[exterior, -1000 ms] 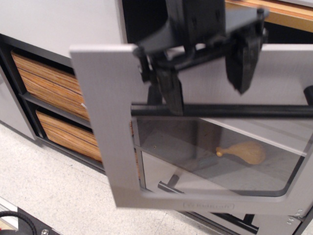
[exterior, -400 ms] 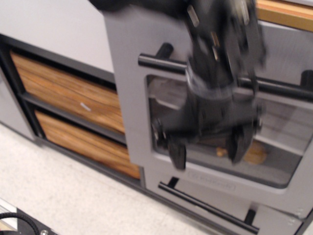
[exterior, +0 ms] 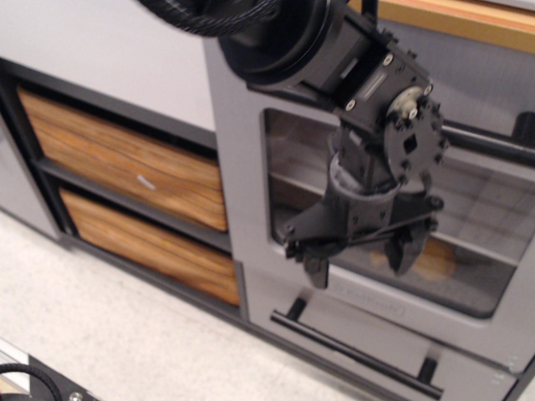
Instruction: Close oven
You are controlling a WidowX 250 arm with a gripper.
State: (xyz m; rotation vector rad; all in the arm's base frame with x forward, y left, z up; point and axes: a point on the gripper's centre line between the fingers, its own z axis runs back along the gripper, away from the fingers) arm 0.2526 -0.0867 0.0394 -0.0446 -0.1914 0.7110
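The grey oven fills the right half of the view. Its door stands upright against the cabinet front, with the clear window facing me. Through the window I see a tan drumstick-shaped toy on the rack. The black bar handle shows only at the right; the arm hides the remainder. My black gripper hangs in front of the lower window, fingers pointing down, spread apart and holding nothing.
Two wood-grain drawers sit in a black frame left of the oven. A low grey drawer with a thin black handle lies under the oven door. Speckled white floor lies below. A wood edge runs along the top right.
The oven door swung from half-open and tilted toward me to upright against the cabinet. My gripper came off the bar handle and moved down in front of the window.
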